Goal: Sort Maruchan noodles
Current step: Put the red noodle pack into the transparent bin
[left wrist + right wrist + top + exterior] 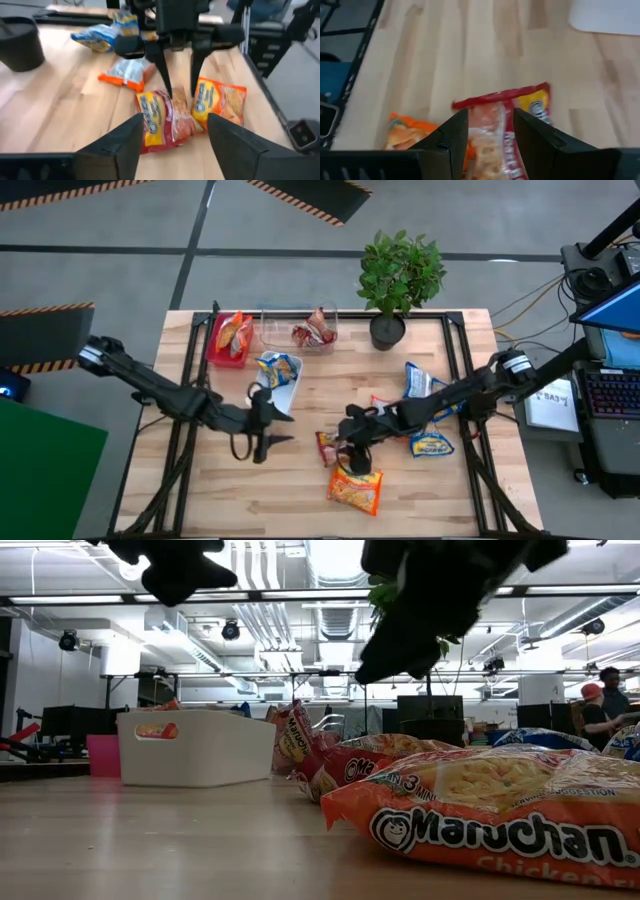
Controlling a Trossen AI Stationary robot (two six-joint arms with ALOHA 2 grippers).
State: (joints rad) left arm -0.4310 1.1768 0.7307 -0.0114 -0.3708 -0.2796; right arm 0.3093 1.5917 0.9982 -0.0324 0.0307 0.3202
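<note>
A red-brown noodle packet (pixel 327 446) (pixel 160 117) (pixel 495 125) lies flat on the table at its middle. An orange packet (pixel 355 488) (pixel 220 102) (pixel 500 805) lies flat just nearer the near edge. My right gripper (pixel 352 458) (pixel 181 92) (pixel 490 137) hangs open over the red-brown packet, fingers pointing down, both above it. The low view shows the right gripper (pixel 400 640) above the packets. My left gripper (pixel 258 446) (pixel 172 145) is open, to the left of these packets and facing them.
At the far left are a red tray (pixel 214 345) with orange packets, a clear tray (pixel 272 330) with a red-brown packet, and a white tray (pixel 290 392) (pixel 200 745) with a blue-and-yellow one. More packets (pixel 430 442) lie under the right arm. A potted plant (pixel 395 280) stands at the far edge.
</note>
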